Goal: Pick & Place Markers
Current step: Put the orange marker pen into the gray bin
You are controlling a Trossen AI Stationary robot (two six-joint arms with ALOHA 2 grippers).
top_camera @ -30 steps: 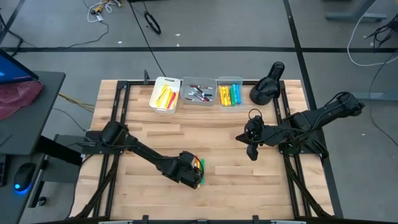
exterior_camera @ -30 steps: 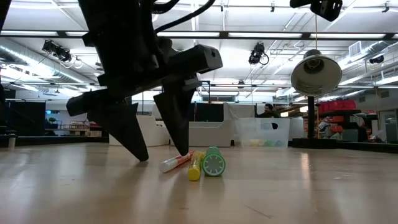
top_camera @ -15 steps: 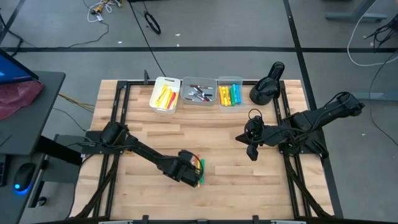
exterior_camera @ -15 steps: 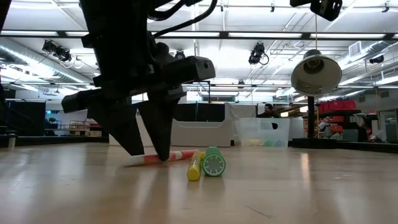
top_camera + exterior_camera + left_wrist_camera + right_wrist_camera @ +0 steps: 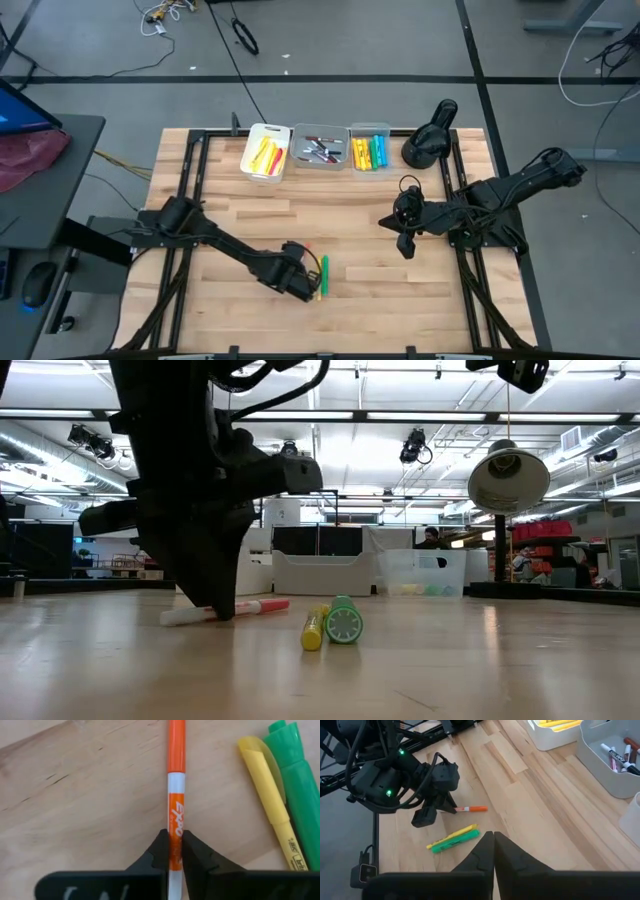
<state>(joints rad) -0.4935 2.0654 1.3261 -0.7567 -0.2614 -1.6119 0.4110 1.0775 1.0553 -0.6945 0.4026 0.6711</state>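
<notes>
The left end effector (image 5: pixel 174 851) is seen low on the front-centre of the bench (image 5: pixel 350 220), its fingers pinched narrow onto an orange marker (image 5: pixel 175 795). The marker is thin, w/ an orange cap end, a white band, an orange printed label and a white tail; in the left wrist view its long axis runs straight out between the fingers, cap end away from the wrist. In the low view the orange marker (image 5: pixel 225 610) lies flat on the wood, roughly crosswise to the camera.

Just beside it, to the right, a yellow marker (image 5: pixel 269 800) and a green marker (image 5: pixel 295 785) are laid side by side, touching, approx. parallel to each other and slightly angled to the orange one. In the high view the green one (image 5: pixel 323 272) runs front-to-back.

At the back of the bench three bins (image 5: pixel 320 150) are lined up, holding more markers: yellow/orange, then dark/white/red, then yellow/green/blue.

The right end effector (image 5: pixel 403 245) is held over the right-centre of the bench, fingers shut, nothing gripped.
</notes>
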